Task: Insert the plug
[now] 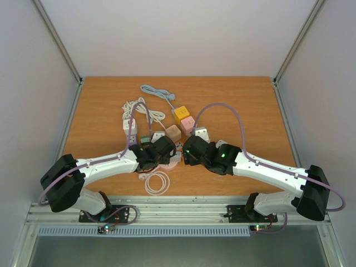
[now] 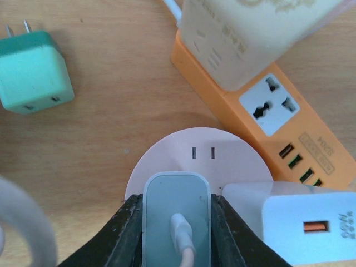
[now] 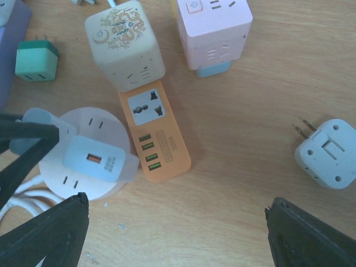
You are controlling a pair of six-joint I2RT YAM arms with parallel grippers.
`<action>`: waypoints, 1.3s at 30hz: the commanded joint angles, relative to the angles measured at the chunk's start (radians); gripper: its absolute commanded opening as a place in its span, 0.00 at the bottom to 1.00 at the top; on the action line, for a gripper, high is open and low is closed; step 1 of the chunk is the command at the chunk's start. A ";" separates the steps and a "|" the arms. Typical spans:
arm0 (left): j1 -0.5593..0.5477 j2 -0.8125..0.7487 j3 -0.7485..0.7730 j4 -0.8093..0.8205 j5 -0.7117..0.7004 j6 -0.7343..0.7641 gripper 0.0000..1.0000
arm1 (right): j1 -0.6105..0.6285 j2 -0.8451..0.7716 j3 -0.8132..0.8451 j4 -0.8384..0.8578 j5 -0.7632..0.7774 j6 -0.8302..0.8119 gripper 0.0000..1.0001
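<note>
The plug (image 2: 177, 219) is a pale grey-blue block with a white cable coming out of its back. My left gripper (image 2: 177, 200) is shut on its two sides. It sits over the near part of a round pale pink socket hub (image 2: 167, 153), just below a free pair of slots (image 2: 203, 152). Its prongs are hidden, so I cannot tell how deep it sits. A white USB charger (image 2: 311, 228) stands on the same hub to the right. My right gripper (image 3: 178, 239) hangs open over bare wood beside the hub (image 3: 89, 119), holding nothing. From above, both grippers (image 1: 161, 147) (image 1: 192, 150) meet near the hub (image 1: 173, 158).
An orange power strip (image 3: 153, 130) lies against the hub, under a beige cube socket (image 3: 125, 44). A pink cube socket (image 3: 214, 30), a white adapter (image 3: 328, 153) and a green adapter (image 3: 36, 61) lie around. A coiled white cable (image 1: 157, 182) lies near the front edge.
</note>
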 commanded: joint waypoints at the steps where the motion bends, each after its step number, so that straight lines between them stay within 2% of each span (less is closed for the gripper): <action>1: -0.035 0.036 -0.034 -0.122 0.016 -0.074 0.10 | -0.002 -0.007 -0.006 -0.018 0.031 0.031 0.88; 5: -0.035 0.026 -0.025 -0.132 0.025 -0.069 0.11 | -0.004 -0.007 -0.003 -0.022 0.009 0.054 0.88; 14: -0.032 0.021 -0.016 -0.159 0.074 0.011 0.11 | -0.055 0.012 -0.017 -0.018 -0.151 0.172 0.84; 24: -0.002 0.010 -0.013 -0.137 0.095 0.080 0.10 | -0.135 0.018 -0.075 0.095 -0.316 0.199 0.76; 29: 0.007 0.013 -0.035 -0.105 0.087 0.091 0.10 | -0.135 0.035 -0.057 0.091 -0.327 0.170 0.73; 39: 0.005 0.002 -0.178 0.005 0.066 0.082 0.08 | -0.136 0.084 -0.052 0.097 -0.302 0.191 0.71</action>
